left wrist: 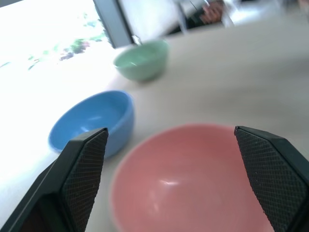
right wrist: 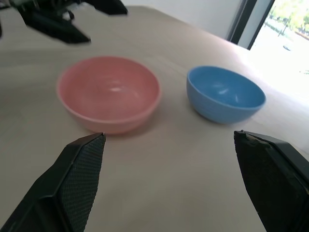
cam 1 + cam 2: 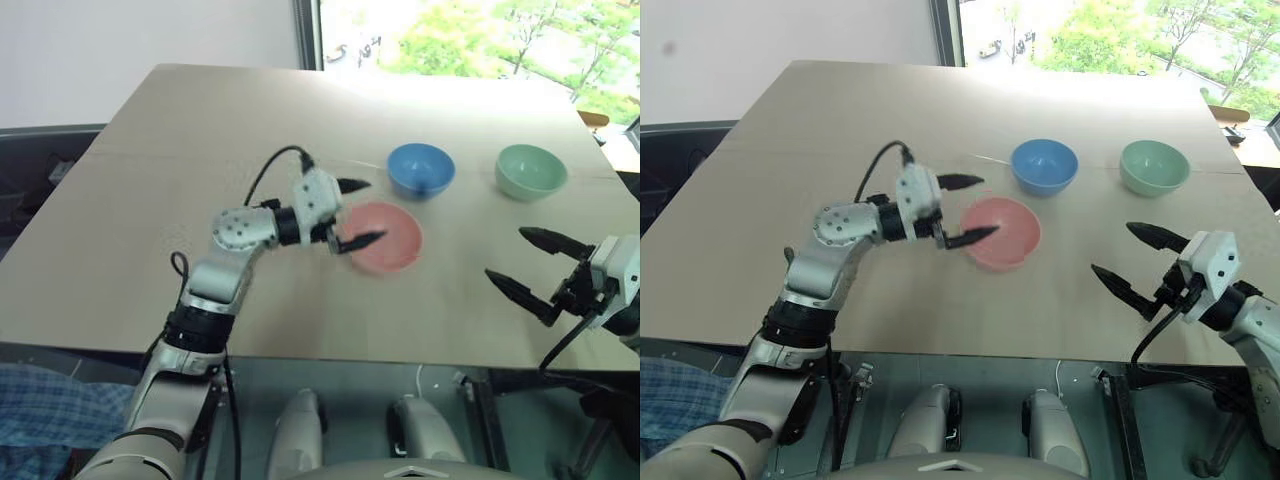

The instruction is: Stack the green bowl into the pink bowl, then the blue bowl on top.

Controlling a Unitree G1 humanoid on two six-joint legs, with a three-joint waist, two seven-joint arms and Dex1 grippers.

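Plain pink bowl (image 3: 386, 236) (unmarked) sits by blue bowl (image 3: 421, 169).

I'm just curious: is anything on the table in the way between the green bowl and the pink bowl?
Nothing visible. The blue bowl sits beside that path, not on it, between the green bowl and pink bowl.

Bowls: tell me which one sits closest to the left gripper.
The pink bowl. The open left gripper is right at its rim, while the blue bowl and the green bowl stand farther back, toward the window.
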